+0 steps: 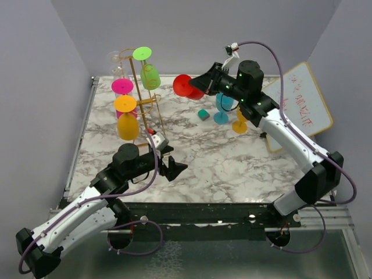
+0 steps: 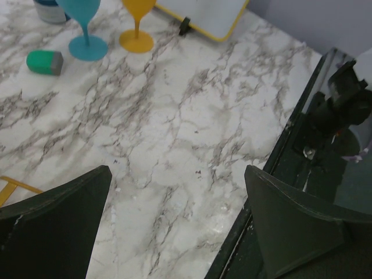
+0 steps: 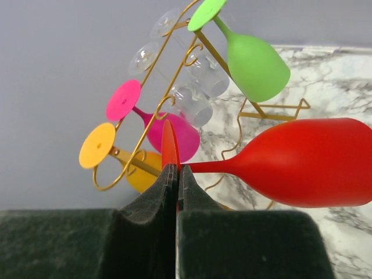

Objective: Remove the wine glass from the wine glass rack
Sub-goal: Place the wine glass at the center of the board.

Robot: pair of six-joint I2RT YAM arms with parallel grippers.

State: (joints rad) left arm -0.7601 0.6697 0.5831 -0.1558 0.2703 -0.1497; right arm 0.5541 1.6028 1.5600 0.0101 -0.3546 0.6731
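A red wine glass (image 1: 185,86) (image 3: 302,160) hangs in the air to the right of the gold wire wine glass rack (image 1: 142,87) (image 3: 174,75), lying on its side and clear of the rack's hooks. My right gripper (image 1: 200,87) (image 3: 176,168) is shut on the thin edge of its round foot. On the rack hang a green glass (image 1: 150,75) (image 3: 256,64), a pink glass (image 1: 122,87), a yellow glass (image 1: 128,125) and clear glasses (image 1: 116,58). Well above the marble near the table's front edge, my left gripper (image 1: 174,168) (image 2: 177,174) is open and holds nothing.
A teal glass (image 1: 222,107) (image 2: 84,23) and an orange glass (image 1: 240,122) (image 2: 138,23) stand upright under the right arm, beside a green eraser (image 1: 203,114) (image 2: 45,61). A yellow-framed whiteboard (image 1: 302,104) lies at the right edge. Grey walls close in the table.
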